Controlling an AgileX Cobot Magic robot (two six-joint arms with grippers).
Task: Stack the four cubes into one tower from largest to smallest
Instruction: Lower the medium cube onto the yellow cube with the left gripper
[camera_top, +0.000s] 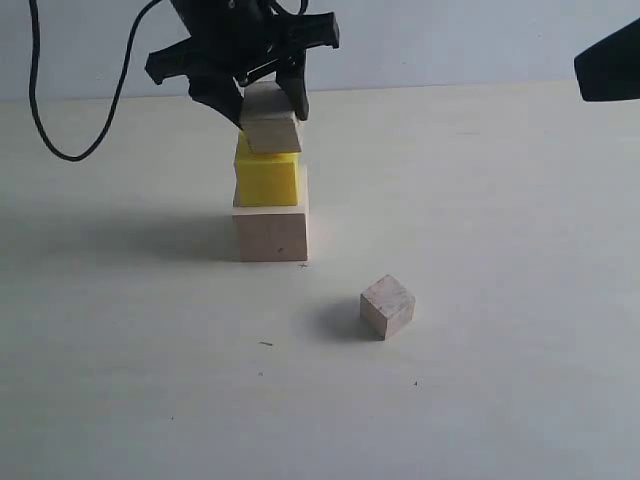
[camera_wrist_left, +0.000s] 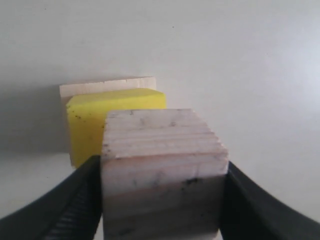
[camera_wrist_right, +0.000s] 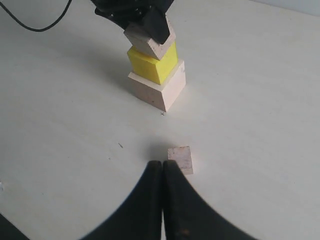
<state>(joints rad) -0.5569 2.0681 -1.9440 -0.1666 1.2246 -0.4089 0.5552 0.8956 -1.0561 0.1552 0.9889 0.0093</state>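
The large pale wood cube (camera_top: 271, 232) stands on the table with the yellow cube (camera_top: 267, 178) on top of it. My left gripper (camera_top: 262, 105) is shut on the medium wood cube (camera_top: 270, 120), which hangs tilted right at the yellow cube's top; whether they touch I cannot tell. In the left wrist view the medium cube (camera_wrist_left: 164, 170) fills the space between both fingers, with the yellow cube (camera_wrist_left: 95, 122) behind it. The small wood cube (camera_top: 387, 306) lies alone on the table in front of the stack. My right gripper (camera_wrist_right: 162, 167) is shut and empty, high above the table, well to the right of the small cube (camera_wrist_right: 181, 158).
A black cable (camera_top: 60, 120) loops over the table at the back left. The right arm's dark tip (camera_top: 608, 65) shows at the upper right edge of the exterior view. The table surface (camera_top: 500, 200) is pale and flat.
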